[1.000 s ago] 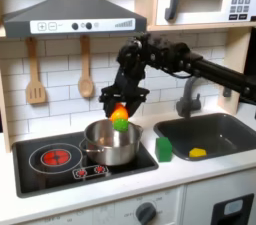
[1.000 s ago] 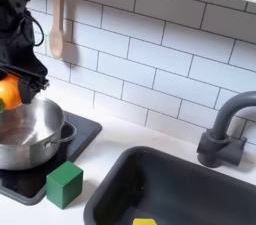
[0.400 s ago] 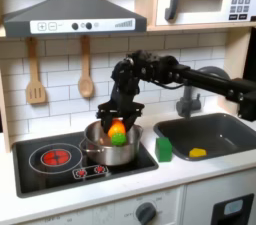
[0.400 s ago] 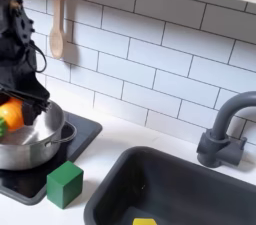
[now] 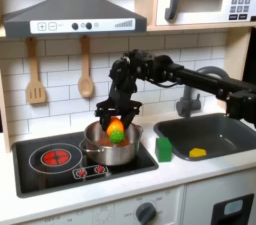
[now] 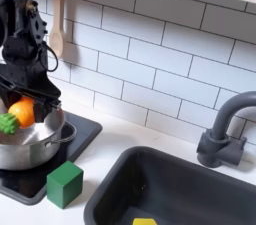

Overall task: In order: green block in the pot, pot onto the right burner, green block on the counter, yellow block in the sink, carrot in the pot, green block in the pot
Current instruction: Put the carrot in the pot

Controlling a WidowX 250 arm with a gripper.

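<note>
The steel pot (image 5: 110,147) (image 6: 32,147) stands on the black stovetop's right side in the first exterior view. The orange carrot (image 5: 116,129) (image 6: 23,112) is held just inside it, its green end (image 6: 7,123) toward the second exterior view's left. My gripper (image 5: 118,119) (image 6: 30,97) still holds the carrot between its fingers. The green block (image 5: 163,148) (image 6: 65,183) stands on the pale counter (image 5: 200,169) between the stove and the sink (image 5: 215,129) (image 6: 185,184). The yellow block (image 5: 198,152) (image 6: 145,221) lies in the sink.
A red-ringed burner (image 5: 55,156) is at the first exterior view's left of the pot. Two wooden utensils (image 5: 85,74) hang on the tiled wall behind. A dark faucet (image 5: 188,99) (image 6: 222,129) stands behind the sink. The range hood (image 5: 70,14) overhangs the stove.
The gripper came down with the carrot from above the pot into it. The carrot is still held between the fingers.
</note>
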